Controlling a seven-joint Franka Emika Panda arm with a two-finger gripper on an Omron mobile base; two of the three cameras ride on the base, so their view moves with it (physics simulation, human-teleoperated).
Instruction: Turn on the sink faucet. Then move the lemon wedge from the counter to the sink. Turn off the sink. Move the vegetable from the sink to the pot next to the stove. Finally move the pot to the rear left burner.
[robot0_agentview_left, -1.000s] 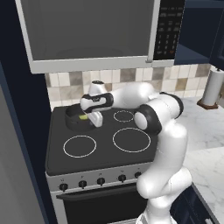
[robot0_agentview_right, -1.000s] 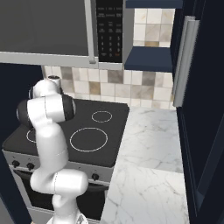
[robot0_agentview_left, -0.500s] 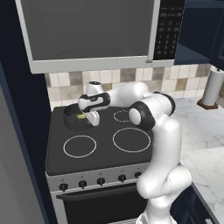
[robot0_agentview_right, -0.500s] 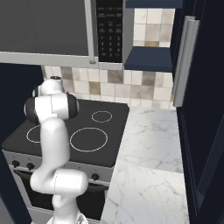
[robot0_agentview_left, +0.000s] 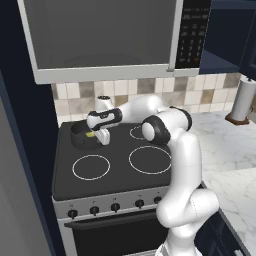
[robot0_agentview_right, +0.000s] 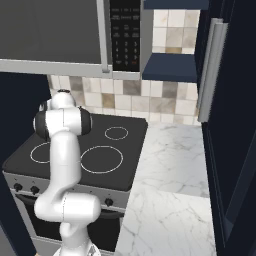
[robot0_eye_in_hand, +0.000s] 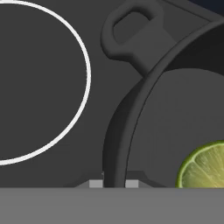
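**Pot on the rear left of the stove, rim in the gripper**

Pot (robot0_agentview_left: 82, 137), black and squat, sits at the stove's (robot0_agentview_left: 117, 172) rear left corner, against the tiled backsplash (robot0_agentview_left: 165, 95). Gripper (robot0_agentview_left: 102, 137) reaches in from the right, at the pot's right edge. Hand view: fingertips (robot0_eye_in_hand: 97, 183) closed on the pot's rim (robot0_eye_in_hand: 117, 144), one each side of the wall. One looped side handle (robot0_eye_in_hand: 131, 30) lies over the cooktop glass, beside a white burner ring (robot0_eye_in_hand: 85, 74). Lemon wedge (robot0_eye_in_hand: 203, 168), yellow-green, cut face showing, rests on the pot's floor. Marble counter (robot0_agentview_right: 170, 175) runs right of the stove. Microwave (robot0_agentview_left: 110, 35) hangs above.
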